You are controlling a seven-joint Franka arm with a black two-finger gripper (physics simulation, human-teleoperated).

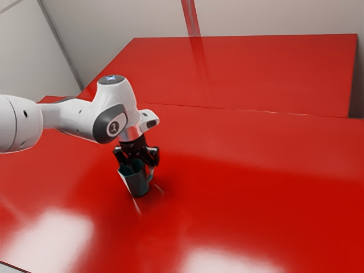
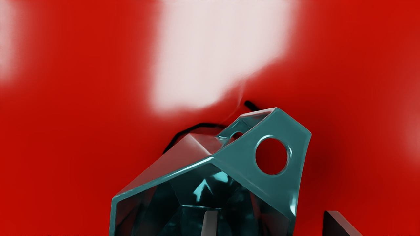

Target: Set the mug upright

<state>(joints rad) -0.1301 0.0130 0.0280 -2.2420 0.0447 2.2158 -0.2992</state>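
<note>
Mug (image 1: 136,185) looks upright, handle (image 2: 295,131) towards the exterior view's three o'clock. Your open gripper (image 2: 271,214) straddles its rim (image 2: 164,177); best withdraw straight up, without dragging.

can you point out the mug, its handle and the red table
mug (image 1: 137,185), exterior view, on its outer side wall
handle (image 2: 300,144), wrist view, on its flat teal face, beside the round hole
table (image 1: 261,210), exterior view, on a bare part of its top

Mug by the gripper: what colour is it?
The mug is teal, a dark blue-green; it shows best in the wrist view.
</note>
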